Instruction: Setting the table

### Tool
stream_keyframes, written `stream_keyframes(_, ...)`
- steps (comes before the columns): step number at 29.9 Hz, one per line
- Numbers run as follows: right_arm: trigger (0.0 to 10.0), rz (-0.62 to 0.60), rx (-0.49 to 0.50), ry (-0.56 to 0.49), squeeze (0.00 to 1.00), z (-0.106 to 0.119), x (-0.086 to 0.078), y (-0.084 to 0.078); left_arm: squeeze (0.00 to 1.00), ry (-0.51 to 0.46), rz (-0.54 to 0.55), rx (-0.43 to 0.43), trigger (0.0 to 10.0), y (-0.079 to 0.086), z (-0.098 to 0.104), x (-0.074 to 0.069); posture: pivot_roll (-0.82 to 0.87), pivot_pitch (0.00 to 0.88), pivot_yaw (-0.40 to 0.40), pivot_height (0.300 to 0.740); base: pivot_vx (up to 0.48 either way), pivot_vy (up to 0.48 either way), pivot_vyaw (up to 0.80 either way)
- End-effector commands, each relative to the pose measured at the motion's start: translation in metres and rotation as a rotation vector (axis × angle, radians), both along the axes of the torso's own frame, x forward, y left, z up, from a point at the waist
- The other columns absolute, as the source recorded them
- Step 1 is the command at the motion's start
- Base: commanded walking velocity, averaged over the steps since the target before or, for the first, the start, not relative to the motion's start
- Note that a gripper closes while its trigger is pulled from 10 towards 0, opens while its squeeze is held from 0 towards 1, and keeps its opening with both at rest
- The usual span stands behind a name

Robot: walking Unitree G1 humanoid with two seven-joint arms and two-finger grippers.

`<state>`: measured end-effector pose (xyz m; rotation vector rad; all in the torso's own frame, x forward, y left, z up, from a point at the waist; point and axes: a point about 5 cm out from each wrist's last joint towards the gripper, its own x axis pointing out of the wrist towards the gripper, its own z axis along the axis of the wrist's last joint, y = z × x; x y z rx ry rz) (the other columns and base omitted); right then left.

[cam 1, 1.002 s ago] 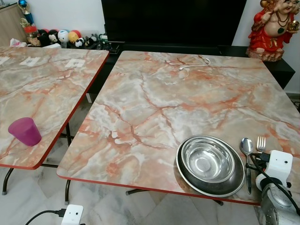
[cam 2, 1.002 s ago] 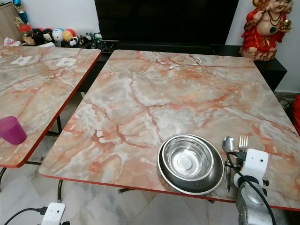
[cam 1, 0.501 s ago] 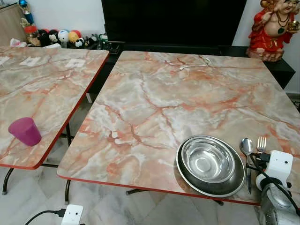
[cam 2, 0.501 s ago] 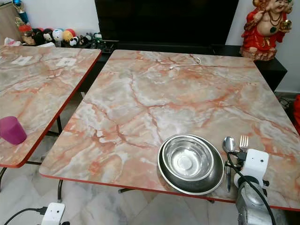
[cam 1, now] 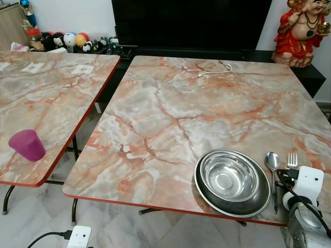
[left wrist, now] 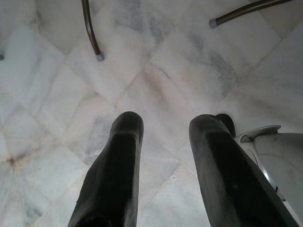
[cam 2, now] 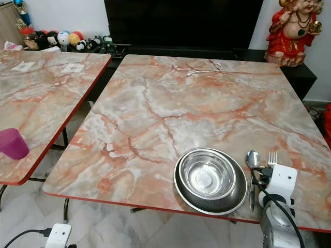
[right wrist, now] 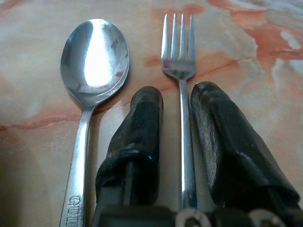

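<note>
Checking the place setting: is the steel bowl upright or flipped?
Upright. The steel bowl shows its shiny inside and flat bottom, mouth up, and sits inside the darker plate. It looks empty.

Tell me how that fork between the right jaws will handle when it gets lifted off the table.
The fork looks like thin polished metal, so probably stiff and light. Its handle is narrow and shiny between the right gripper jaws, so it may slip or pivot. It lies flat on the smooth marble-patterned table, close beside the spoon, which a sideways slide could nudge.
</note>
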<state>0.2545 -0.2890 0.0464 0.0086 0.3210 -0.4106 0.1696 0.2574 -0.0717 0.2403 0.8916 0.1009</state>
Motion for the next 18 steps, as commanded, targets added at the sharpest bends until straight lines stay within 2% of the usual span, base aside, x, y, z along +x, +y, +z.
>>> stream_keyframes(1,10.0,-0.005,-0.010,-0.027,0.00,0.006,0.003,-0.003,0.00,0.028,0.014,0.007,10.0,0.005,-0.002,-0.006,0.12,0.027,-0.001,0.740,0.000,0.000,0.00)
stream_keyframes(9,10.0,-0.014,-0.018,-0.040,0.00,0.007,0.003,-0.003,0.00,0.008,0.007,0.005,10.0,0.002,0.000,0.000,0.12,0.027,-0.001,0.740,0.000,0.000,0.00)
stream_keyframes(13,10.0,-0.078,-0.059,-0.164,0.00,0.023,0.003,-0.010,0.00,0.006,0.007,0.005,10.0,0.003,0.001,0.000,0.12,0.026,0.000,0.740,0.000,0.000,0.00)
stream_keyframes(14,10.0,-0.118,-0.083,-0.228,0.00,0.033,0.002,-0.014,0.00,0.005,0.008,0.004,10.0,0.003,0.001,0.000,0.12,0.026,0.000,0.740,0.000,0.000,0.00)
stream_keyframes(16,10.0,-0.141,-0.108,-0.266,0.00,0.039,0.001,-0.017,0.00,0.004,0.008,0.003,10.0,0.003,0.001,0.000,0.12,0.026,0.000,0.740,0.000,0.000,0.00)
stream_keyframes(17,10.0,-0.153,-0.185,-0.316,0.00,0.050,0.000,-0.018,0.00,0.003,0.010,0.003,10.0,0.004,0.001,-0.001,0.11,0.022,-0.003,0.740,0.000,0.000,0.00)
stream_keyframes(18,10.0,-0.156,-0.205,-0.348,0.00,0.056,-0.001,-0.016,0.00,0.002,0.010,0.003,10.0,0.004,0.001,-0.001,0.11,0.022,-0.003,0.740,0.000,0.000,0.00)
